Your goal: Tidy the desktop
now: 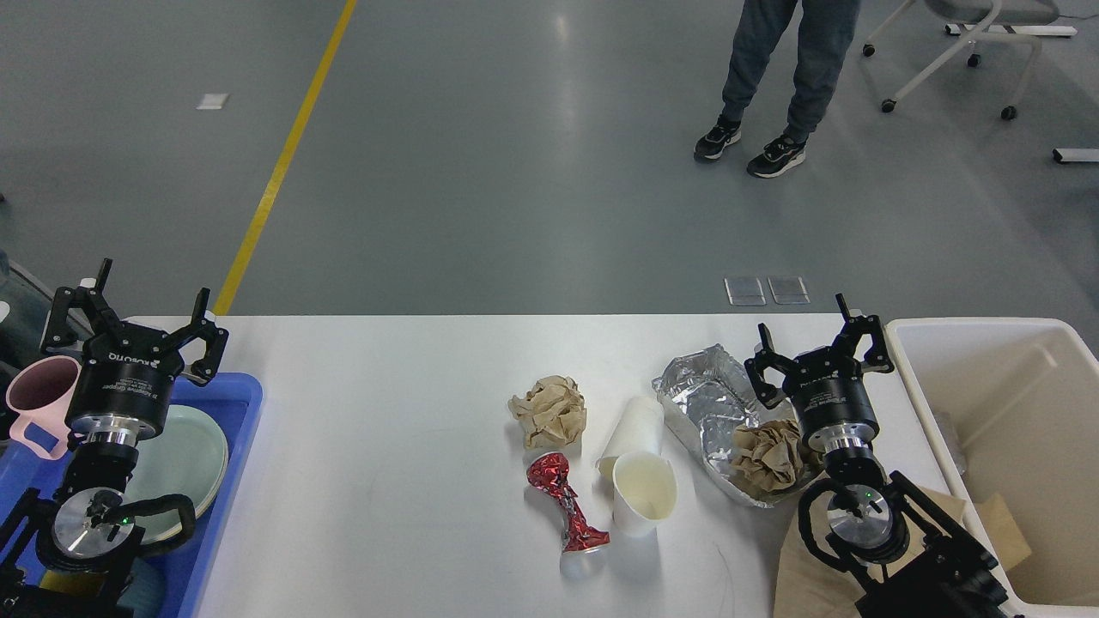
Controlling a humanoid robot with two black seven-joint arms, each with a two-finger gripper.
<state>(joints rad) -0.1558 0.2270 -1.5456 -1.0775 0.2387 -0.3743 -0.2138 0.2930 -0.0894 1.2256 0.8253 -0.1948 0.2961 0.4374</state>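
Filling most of the lower view, the white table (386, 412) carries rubbish near its middle: a crumpled brown paper ball (550, 410), a crushed red can (567, 506), two paper cups (640, 481) and a foil tray (708, 403). The left hand (129, 313) hangs over the blue tray (245, 403) at the table's left end, its fingers spread and holding nothing. The right hand (816, 339) is also open and empty, beside the cream bin (987, 330).

White desktop (412, 412) bears cups (640, 481), foil (708, 403), crumpled paper (549, 410)
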